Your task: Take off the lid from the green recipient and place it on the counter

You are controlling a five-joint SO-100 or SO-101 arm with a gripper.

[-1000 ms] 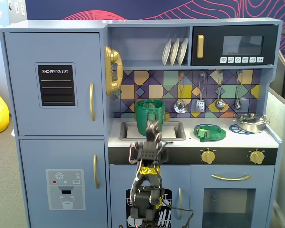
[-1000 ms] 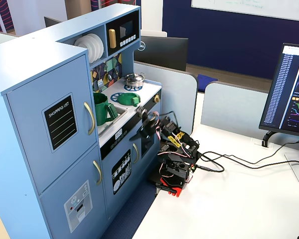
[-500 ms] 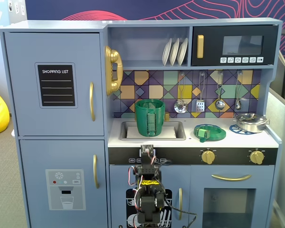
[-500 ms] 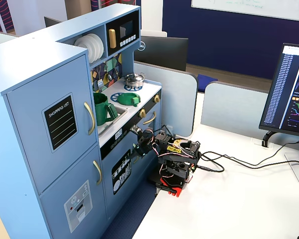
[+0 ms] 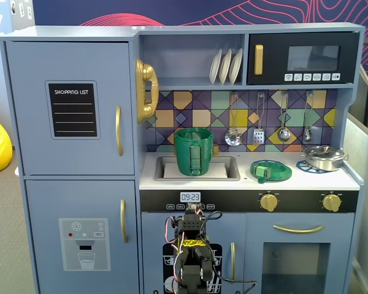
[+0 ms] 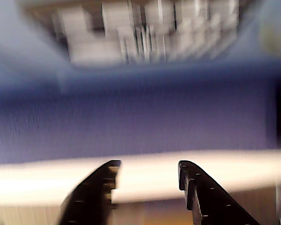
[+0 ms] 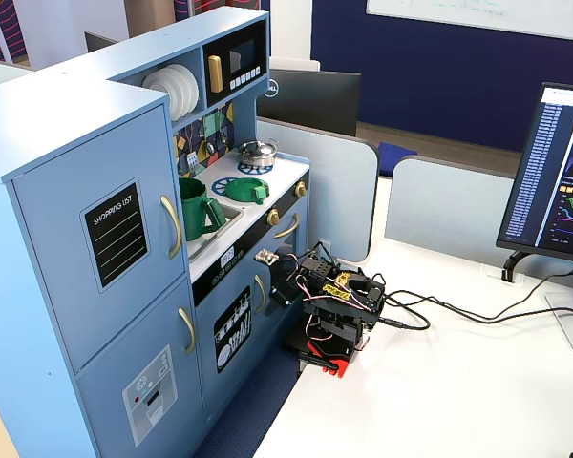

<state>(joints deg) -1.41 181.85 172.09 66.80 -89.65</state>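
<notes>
The green recipient (image 5: 194,150) stands upright and uncovered in the sink recess; it also shows in the other fixed view (image 7: 197,208). The green lid (image 5: 270,170) lies flat on the white counter (image 5: 331,179) over a burner ring, right of the sink, with its knob block at the front left; it also shows from the side (image 7: 245,189). My arm (image 5: 193,248) is folded low in front of the kitchen's lower doors, well below the counter. In the blurred wrist view my gripper (image 6: 147,168) is open and empty, with its jaws apart against a white band and a blue surface.
A silver pot (image 5: 324,157) sits on the far right burner. Utensils (image 5: 259,131) hang on the back wall above the counter. The arm's base (image 7: 329,329) stands on a white desk with cables (image 7: 439,315), and a monitor (image 7: 559,176) stands to the right.
</notes>
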